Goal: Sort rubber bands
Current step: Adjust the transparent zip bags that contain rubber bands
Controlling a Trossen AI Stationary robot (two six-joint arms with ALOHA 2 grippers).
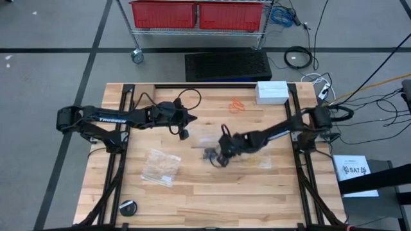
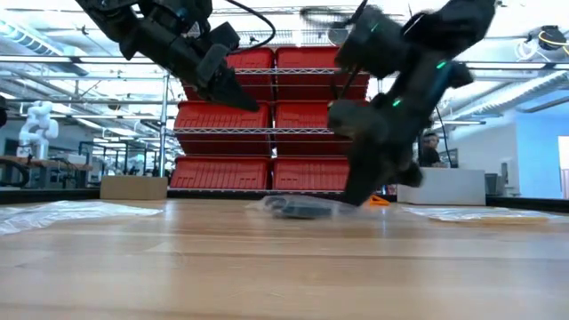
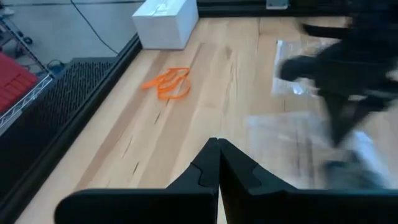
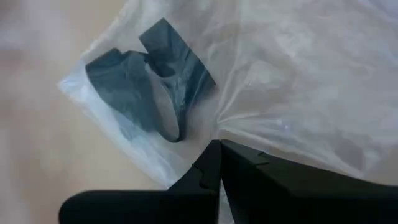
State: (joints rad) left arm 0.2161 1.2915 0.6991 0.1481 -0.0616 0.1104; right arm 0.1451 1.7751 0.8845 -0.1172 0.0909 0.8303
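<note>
Plainly, the right gripper (image 1: 218, 158) is blurred in the high view, low over the middle of the desk (image 1: 192, 205). Its wrist view shows its jaws pressed together on a fold of a clear plastic bag (image 4: 298, 93); black rubber bands (image 4: 149, 87) lie inside that bag, dimmed by the film. How many bands there are cannot be made out.

The left gripper (image 1: 184, 135) hangs above the desk, left of the right one and apart from it, jaws shut with nothing between them. Orange rubber bands (image 1: 237, 105) lie loose on bare wood near the far edge, just beside a white box (image 1: 271, 92). Pale bands (image 1: 161, 168) sit in a second clear bag (image 1: 157, 154) toward the near left, and their number is unclear too.

A small black disc (image 1: 128, 207) rests at the near left corner. The near half of the desk has open wood between the two bags
</note>
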